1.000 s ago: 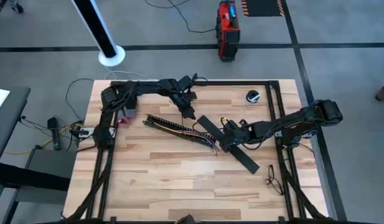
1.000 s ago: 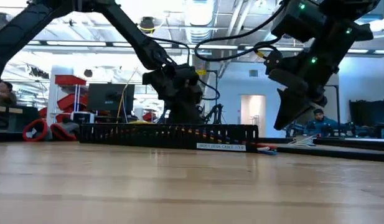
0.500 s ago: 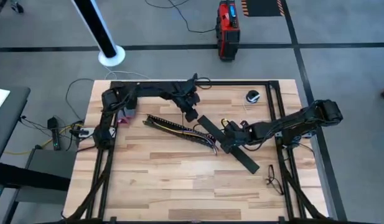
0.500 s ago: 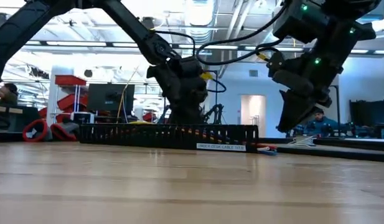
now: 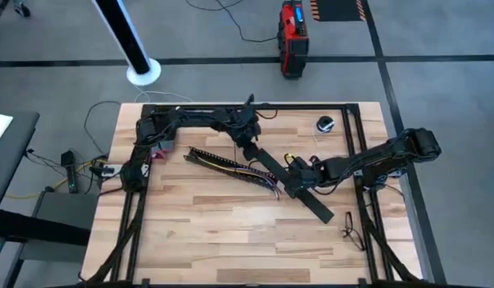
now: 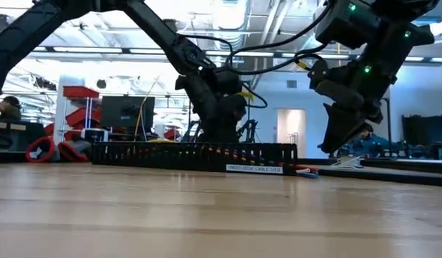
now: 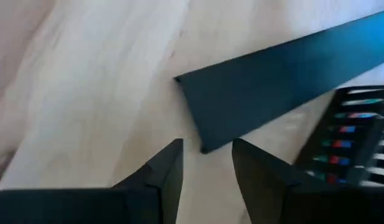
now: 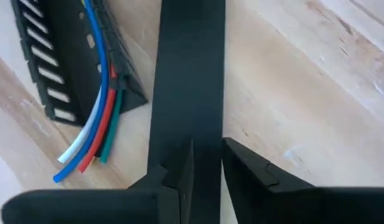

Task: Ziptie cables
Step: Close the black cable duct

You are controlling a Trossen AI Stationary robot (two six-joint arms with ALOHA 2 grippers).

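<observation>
Left gripper hangs with its fingers parted a little and empty, just short of the near end of the flat black strip; in the high view it sits over that strip's upper end. Right gripper is lower along the same strip, fingers a narrow gap apart and straddling its edge; we cannot tell whether they actually pinch it. The cables lie to one side of the right gripper, running inside the slotted black channel with blue, red, green and pale ends spilling out of its open end onto the table. We judge them light, limp and slick-jacketed: they will sag and fan apart if lifted by one end, so the better hold looks to be across the whole bundle just past the channel mouth, where the strands run together. The channel's comb teeth could snag a strand pulled sideways. The strip lies near the channel end, so room between the two grippers is tight there; open wood lies on the far side of the strip from the channel and toward the front edge.
</observation>
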